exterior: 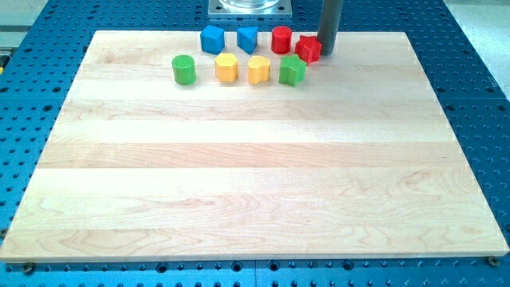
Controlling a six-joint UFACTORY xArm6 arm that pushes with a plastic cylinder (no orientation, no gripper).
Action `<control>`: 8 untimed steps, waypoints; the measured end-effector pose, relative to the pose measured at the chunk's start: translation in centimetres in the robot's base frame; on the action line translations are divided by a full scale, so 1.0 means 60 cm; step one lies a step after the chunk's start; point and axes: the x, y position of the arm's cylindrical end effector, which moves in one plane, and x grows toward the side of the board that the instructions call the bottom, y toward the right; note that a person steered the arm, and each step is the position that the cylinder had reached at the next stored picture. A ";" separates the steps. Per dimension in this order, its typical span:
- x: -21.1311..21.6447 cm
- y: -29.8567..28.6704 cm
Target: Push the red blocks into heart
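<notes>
While nearly all of the wooden board (255,183) lies bare, eight small blocks are crowded in two rows near the upper middle of the frame. Along the back row, from the view's left, stand a blue block (212,38), a second blue block (248,38), a red cylinder (281,39) and a red star-like block (308,49). Just below them sit a green cylinder (184,69), a yellow hexagonal block (227,68), a yellow heart-shaped block (258,69) and a green star-like block (292,70).

My tip (327,53) (the lower end of a straight dark rod, with no jaws to open or close, so it holds nothing) rests on the board at the upper right of the cluster. It sits just beside the red star-like block, on that block's right edge, seemingly touching it.

Both red blocks therefore lie to the left of my tip, and the yellow heart lies further left and slightly lower in the frame. Judging from this, a push toward the lower left would carry the red star toward the heart, though the green star sits close to that path.
</notes>
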 end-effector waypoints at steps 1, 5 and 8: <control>0.011 -0.045; -0.008 -0.034; -0.087 -0.069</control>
